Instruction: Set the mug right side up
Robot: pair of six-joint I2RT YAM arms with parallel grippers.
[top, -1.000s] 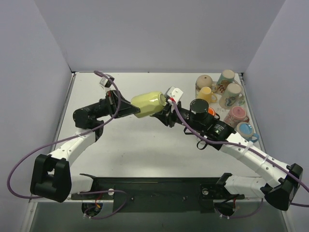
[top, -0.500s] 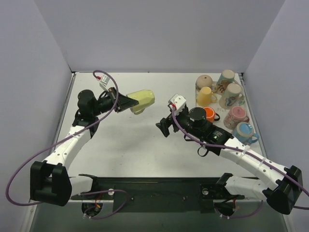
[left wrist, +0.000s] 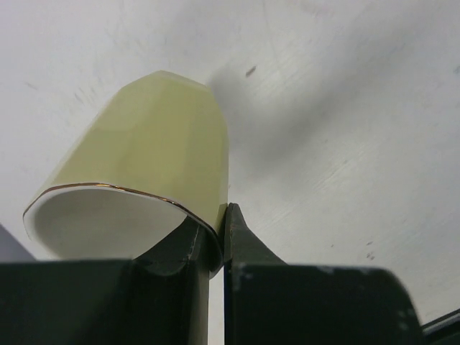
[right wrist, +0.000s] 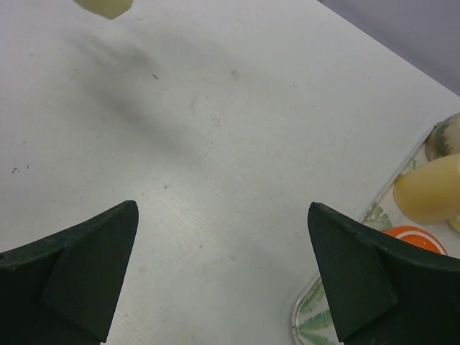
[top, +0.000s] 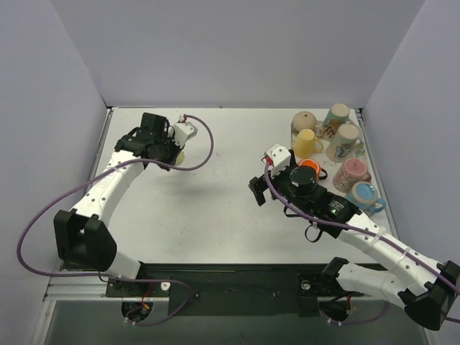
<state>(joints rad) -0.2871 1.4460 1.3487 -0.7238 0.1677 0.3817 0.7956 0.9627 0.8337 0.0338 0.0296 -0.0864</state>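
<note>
A pale yellow-green mug [left wrist: 158,144] with a thin gold rim is held in my left gripper [left wrist: 219,223], which is shut on its wall, one finger inside the mouth and one outside. Its mouth faces the wrist and its base points down toward the table; it does not touch. From above, the left gripper [top: 172,151] sits at the back left and covers all but a sliver of the mug [top: 177,155]. My right gripper [right wrist: 223,266] stands wide open over bare table with nothing between its fingers. In the top view this right gripper [top: 256,191] is right of centre, well apart from the mug [right wrist: 104,6].
Several other mugs stand at the back right on a clear leaf-patterned tray [right wrist: 309,316], among them a yellow mug [right wrist: 431,190], an orange mug [top: 309,167], a pink mug [top: 350,172] and a blue mug [top: 365,194]. Grey walls close the table on three sides.
The right gripper let go of the mug, opened wide and drew back to the right. The left arm swung the mug from the centre to the back left, turning its mouth upward.
</note>
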